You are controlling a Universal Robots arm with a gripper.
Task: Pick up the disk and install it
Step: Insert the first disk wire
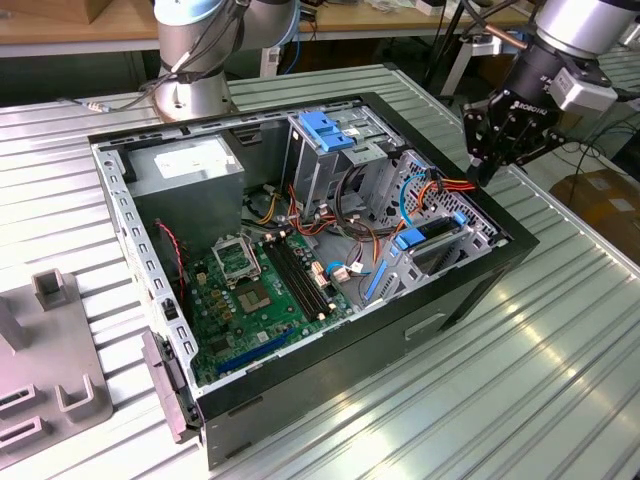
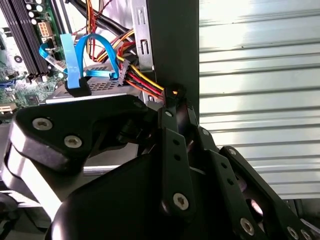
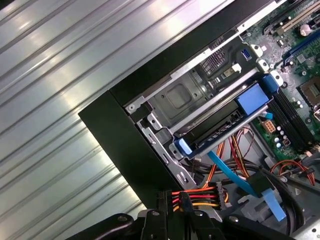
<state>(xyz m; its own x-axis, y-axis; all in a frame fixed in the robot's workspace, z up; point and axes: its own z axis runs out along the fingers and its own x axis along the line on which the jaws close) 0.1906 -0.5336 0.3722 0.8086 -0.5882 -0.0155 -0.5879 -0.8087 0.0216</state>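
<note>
Hanging above the corner of the open computer case [image 1: 440, 320] on the exterior view's right, the gripper [image 1: 487, 170] was narrow, its fingertips close together and holding the power wires. The disk [image 3: 220, 125] stood on edge inside the case's metal drive bay [image 3: 175, 97] just below the gripper, its blue carrier rail [image 3: 252, 99] facing the green motherboard [image 1: 260, 290]. 1 bundle of red, orange and yellow power wires [image 3: 195, 195] and 1 blue data cable [image 3: 235, 175] ran beside it. The case stood on a ribbed metal worktop [image 1: 560, 380].
</note>
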